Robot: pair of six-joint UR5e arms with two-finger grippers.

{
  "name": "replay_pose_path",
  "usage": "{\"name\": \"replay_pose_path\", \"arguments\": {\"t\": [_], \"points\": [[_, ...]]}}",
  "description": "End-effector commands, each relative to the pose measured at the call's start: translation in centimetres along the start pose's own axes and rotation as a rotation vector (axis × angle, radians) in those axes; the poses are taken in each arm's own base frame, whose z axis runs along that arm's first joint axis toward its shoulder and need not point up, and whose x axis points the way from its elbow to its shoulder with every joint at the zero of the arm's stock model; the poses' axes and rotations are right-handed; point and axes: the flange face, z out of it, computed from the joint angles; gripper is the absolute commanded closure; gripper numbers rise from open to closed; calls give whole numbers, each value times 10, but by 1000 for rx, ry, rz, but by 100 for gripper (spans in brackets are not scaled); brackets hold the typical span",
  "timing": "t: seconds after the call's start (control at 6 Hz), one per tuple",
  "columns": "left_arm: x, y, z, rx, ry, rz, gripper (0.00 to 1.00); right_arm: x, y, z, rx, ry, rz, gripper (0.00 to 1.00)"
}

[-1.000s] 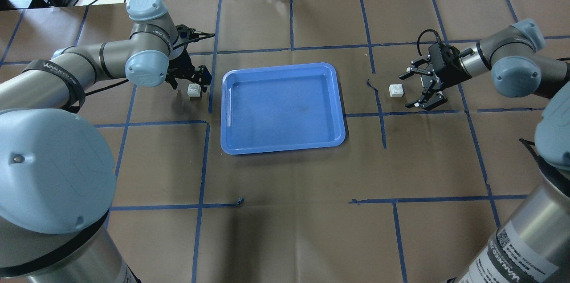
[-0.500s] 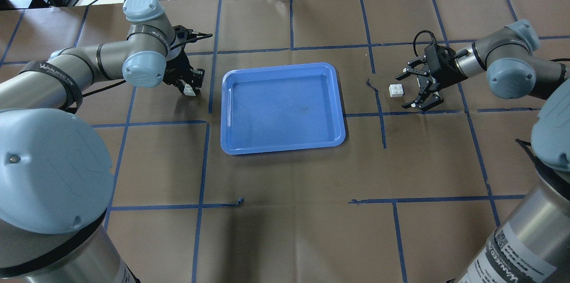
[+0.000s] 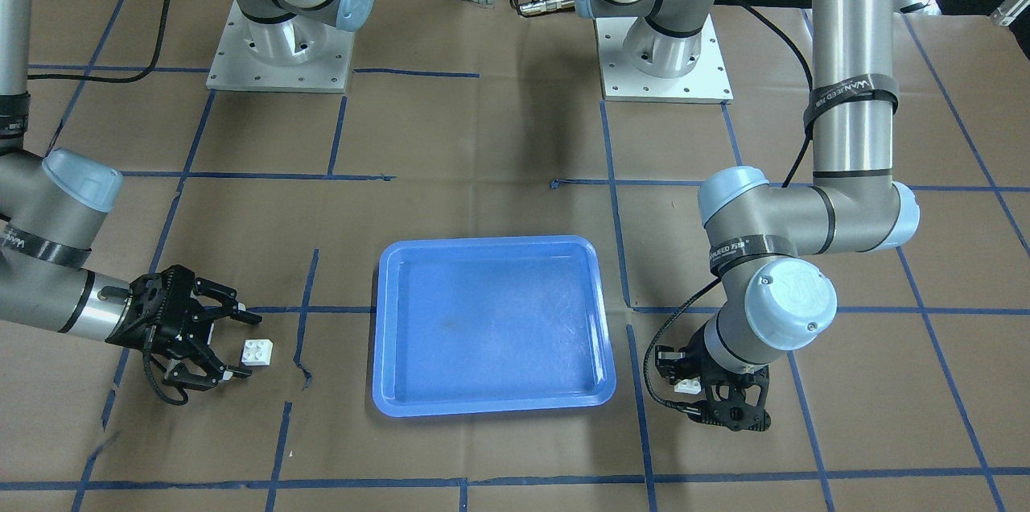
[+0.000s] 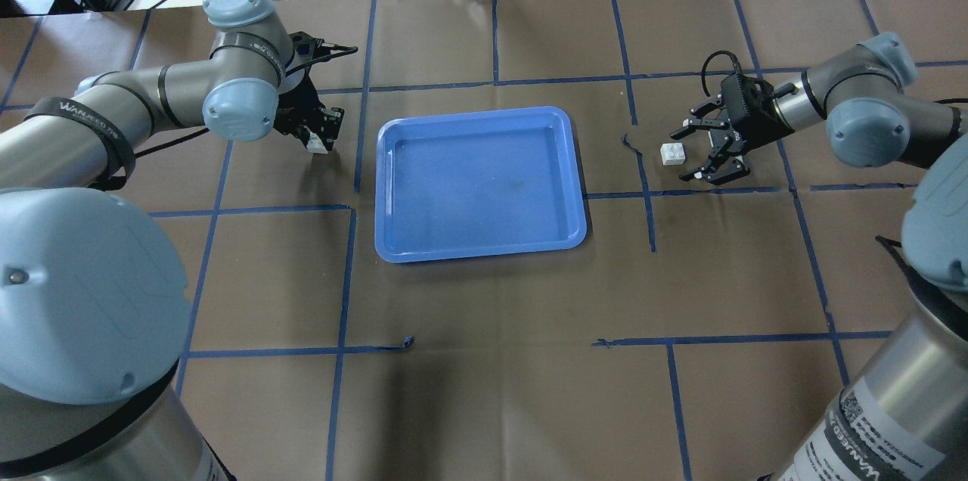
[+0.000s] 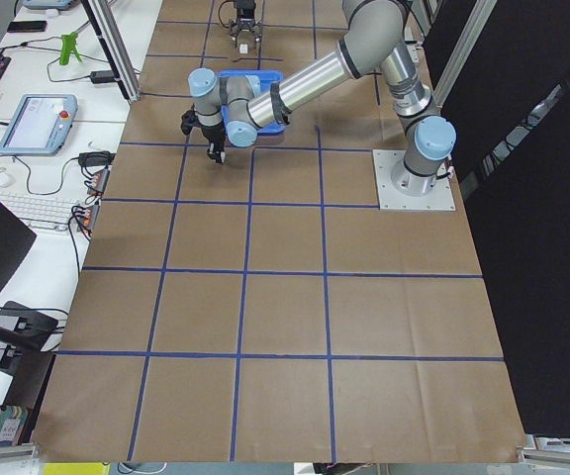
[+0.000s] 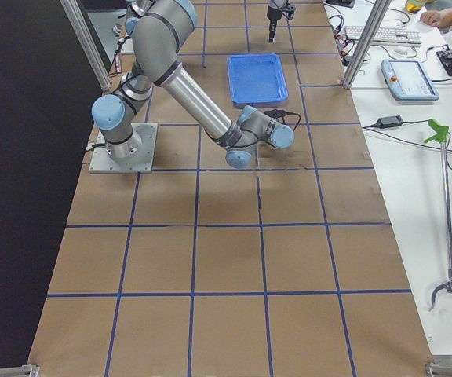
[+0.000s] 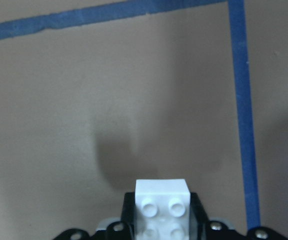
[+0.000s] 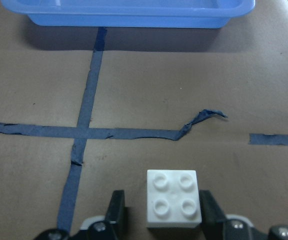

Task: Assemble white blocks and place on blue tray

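The left gripper (image 4: 318,134) is now seen pressed together on the first white block (image 7: 163,200), which is pinched by its sides with the studs facing the wrist camera. A second ago that block was sitting on the worktop (image 4: 484,360) between spread jaws. The jaws have since been closed on it, and the arm has been drawn a little towards the far edge. A soft shadow is cast on the paper below the block, so it is judged to have been lifted clear, though the gap itself cannot be read. It is held just beside the blue tray (image 4: 484,186), on the side towards the worktop's left edge. Across the worktop, the right gripper (image 4: 684,154) is spread wide and has hardly moved. The second white block (image 8: 174,198), untouched and unmoved on the paper towards the right edge, is flanked by the two jaws, and a sliver of space is seen on the left side only in the wrist view. The tray is left bare in the middle of the worktop. One pick is therefore counted as done, and the other is set up with only the squeeze outstanding. Joining of the blocks and delivery to the tray have not yet been started.
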Motion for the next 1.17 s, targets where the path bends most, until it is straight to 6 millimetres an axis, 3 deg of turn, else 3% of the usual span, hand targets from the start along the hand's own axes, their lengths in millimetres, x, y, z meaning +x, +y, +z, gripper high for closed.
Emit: {"name": "replay_pose_path", "arguments": {"t": [0.0, 0.17, 0.33, 0.67, 0.83, 1.0], "points": [[67, 14, -30, 10, -5, 215, 94, 4, -4, -2, 34, 33, -4, 59], [122, 18, -31, 12, -9, 338, 94, 5, -6, -5, 29, 41, -11, 66], [156, 25, -33, 17, -11, 567, 94, 8, -6, -8, 26, 46, -16, 71], [211, 41, -34, 10, -24, 969, 98, 21, -16, -26, 9, 73, -40, 75], [233, 46, -24, -9, -25, 1187, 98, 25, -31, -40, 4, 92, -46, 76], [248, 55, -16, -23, -17, 1358, 98, 22, -64, -48, -3, 97, -54, 77]]}}
